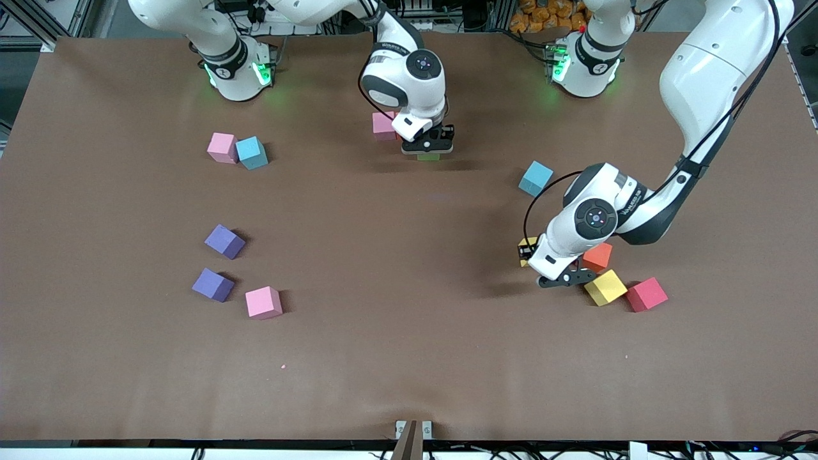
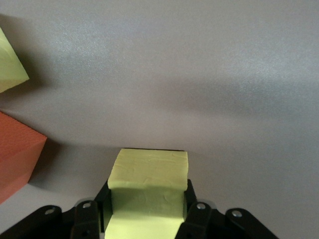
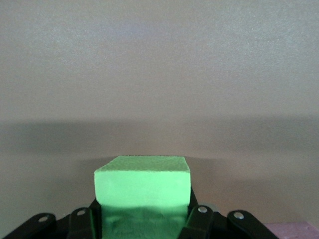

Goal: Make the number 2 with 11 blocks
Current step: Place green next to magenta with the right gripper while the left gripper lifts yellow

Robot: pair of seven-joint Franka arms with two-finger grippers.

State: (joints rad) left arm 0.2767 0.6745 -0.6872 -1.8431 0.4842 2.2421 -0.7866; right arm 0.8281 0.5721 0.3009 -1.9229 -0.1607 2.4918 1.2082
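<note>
My left gripper [image 1: 529,251] [image 2: 148,204] is shut on a yellow block [image 1: 526,246] [image 2: 148,181], low at the table toward the left arm's end. Close beside it lie an orange block [image 1: 597,257] [image 2: 15,159], a second yellow block [image 1: 606,287] [image 2: 9,64] and a crimson block [image 1: 647,294]. My right gripper [image 1: 429,152] [image 3: 143,211] is shut on the green block [image 1: 429,156] [image 3: 143,186], low near the robots' bases, beside a pink block [image 1: 383,125]. No digit shape shows.
Toward the right arm's end lie a pink block [image 1: 222,147] touching a light-blue cube [image 1: 252,153], two purple blocks [image 1: 224,241] [image 1: 213,285] and another pink block [image 1: 264,302]. A second light-blue cube [image 1: 535,178] sits near the left arm's wrist.
</note>
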